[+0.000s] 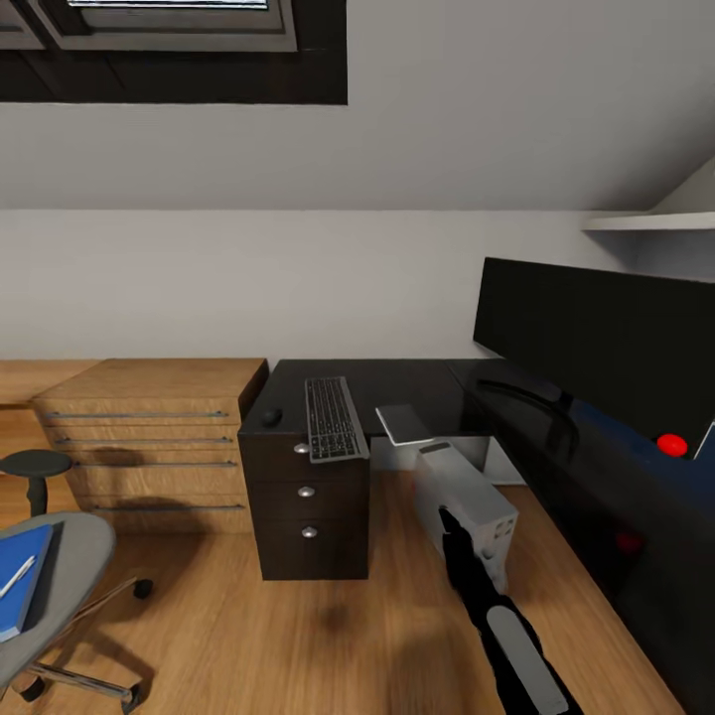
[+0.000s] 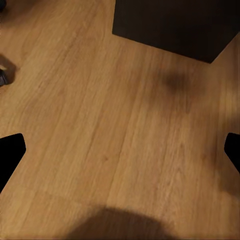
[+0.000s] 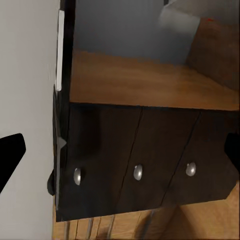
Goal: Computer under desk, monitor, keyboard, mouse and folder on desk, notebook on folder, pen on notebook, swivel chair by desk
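The black desk (image 1: 417,382) carries the keyboard (image 1: 333,418), the small dark mouse (image 1: 271,417) to its left, and the wide monitor (image 1: 596,338) at the right. On the floor by the desk stands the grey-white computer (image 1: 469,501). My right gripper (image 1: 449,522) hovers in front of it; the right wrist view shows this gripper (image 3: 120,152) open, facing the drawer unit (image 3: 145,165). My left gripper (image 2: 120,150) is open over bare floor. At lower left, the swivel chair (image 1: 74,566) holds the blue folder (image 1: 22,586) with the white pen (image 1: 15,576) on it. The notebook cannot be made out.
A light-wood dresser (image 1: 149,437) stands left of the black drawer unit (image 1: 308,506), and the chair has a dark armrest. A red ball (image 1: 672,444) is at the monitor's lower right corner, above the desk. Wood floor (image 1: 298,636) spreads between chair and desk.
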You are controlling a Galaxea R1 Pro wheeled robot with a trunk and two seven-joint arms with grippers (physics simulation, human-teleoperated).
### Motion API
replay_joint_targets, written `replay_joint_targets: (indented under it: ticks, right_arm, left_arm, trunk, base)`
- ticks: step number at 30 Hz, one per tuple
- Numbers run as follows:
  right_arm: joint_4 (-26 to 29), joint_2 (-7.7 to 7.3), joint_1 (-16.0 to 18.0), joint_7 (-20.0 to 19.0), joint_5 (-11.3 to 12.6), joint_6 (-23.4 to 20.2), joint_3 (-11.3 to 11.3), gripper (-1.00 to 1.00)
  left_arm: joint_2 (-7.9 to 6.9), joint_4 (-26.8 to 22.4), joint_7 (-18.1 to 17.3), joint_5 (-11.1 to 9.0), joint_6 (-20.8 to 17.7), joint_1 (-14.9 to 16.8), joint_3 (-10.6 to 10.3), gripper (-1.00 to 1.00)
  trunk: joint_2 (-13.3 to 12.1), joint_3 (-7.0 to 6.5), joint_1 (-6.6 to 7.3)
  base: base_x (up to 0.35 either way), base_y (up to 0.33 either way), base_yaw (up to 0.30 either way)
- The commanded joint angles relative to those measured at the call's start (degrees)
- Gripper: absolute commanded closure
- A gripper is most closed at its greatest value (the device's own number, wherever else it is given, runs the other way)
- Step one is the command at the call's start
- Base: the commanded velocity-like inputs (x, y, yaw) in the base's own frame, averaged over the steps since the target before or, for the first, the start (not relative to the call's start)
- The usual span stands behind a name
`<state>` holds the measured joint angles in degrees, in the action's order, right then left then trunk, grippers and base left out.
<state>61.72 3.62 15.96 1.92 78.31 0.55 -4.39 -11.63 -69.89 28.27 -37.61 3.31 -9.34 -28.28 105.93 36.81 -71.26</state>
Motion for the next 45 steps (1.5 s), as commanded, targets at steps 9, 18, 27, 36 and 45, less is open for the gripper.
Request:
replay_joint_targets:
  ticks: [9, 18, 27, 36, 45]
  right_arm:
    - [-17.08, -0.95, 0.94, 3.44, -24.04, 10.63, 0.18, -1.0]
    - [-42.26, -0.54, 2.57, 3.76, -48.75, 26.5, -0.33, -1.0]
    - [-55.66, 0.32, 2.74, 3.83, -62.1, 34.34, 0.1, -1.0]
    - [-59.11, 0.49, 2.68, 3.59, -64.5, 40.51, -0.06, -1.0]
    - [-59.94, 0.69, 2.67, 3.55, -64.78, 40.9, -0.2, -1.0]
  left_arm:
    - [-0.01, -0.15, 0.29, -0.57, 0.33, 0.03, -0.41, -1.0]
    - [0.42, -0.16, 0.18, -0.67, 0.02, 0.03, -0.46, -1.0]
    - [1.38, -0.03, 0.25, -0.7, 0.01, 0.03, -0.46, -1.0]
    - [2.38, 0.98, 0.29, -0.63, 0.08, 0.03, -0.46, -1.0]
    - [2.48, 1.07, 0.29, -0.62, 0.11, 0.03, -0.46, -1.0]
  trunk:
    - [-3.6, -1.58, 1.99]
    - [-7.21, -3.19, 3.96]
    - [-10.82, -4.81, 5.94]
    - [-14.43, -6.42, 7.92]
    - [-18.04, -8.04, 9.89]
  base:
    - [-0.004, -0.003, 0.0]
    - [0.0, 0.0, 0.0]
    - [0.0, 0.0, 0.0]
    - [0.0, 0.0, 0.0]
    - [0.0, 0.0, 0.0]
